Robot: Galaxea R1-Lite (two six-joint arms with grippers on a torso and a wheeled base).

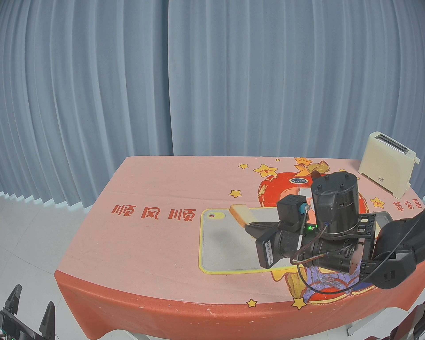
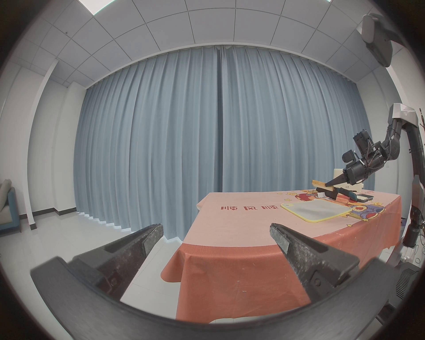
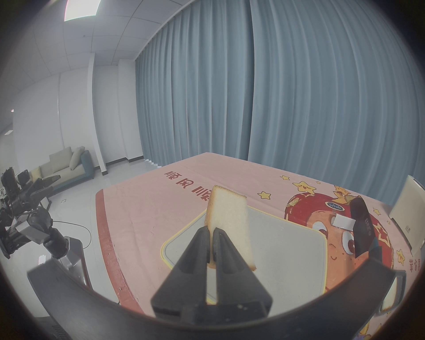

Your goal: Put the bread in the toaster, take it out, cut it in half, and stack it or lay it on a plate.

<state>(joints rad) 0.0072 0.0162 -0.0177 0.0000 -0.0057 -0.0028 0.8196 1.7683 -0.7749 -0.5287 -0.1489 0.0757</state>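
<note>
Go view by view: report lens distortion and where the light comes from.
Head view: fisheye bowing curves the curtain folds; lighting even, no glare. Left wrist view: dark rounded corners, a bright ceiling panel overhead. Right wrist view: same dark rim, a glowing ceiling light; the bread in the right gripper is evenly lit.

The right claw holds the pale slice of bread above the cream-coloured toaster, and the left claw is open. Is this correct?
Not quite: the right claw holds the pale slice of bread above the grey cutting board with a yellow rim, as the head view shows. The cream-coloured toaster stands apart, far right. The left claw is open.
</note>
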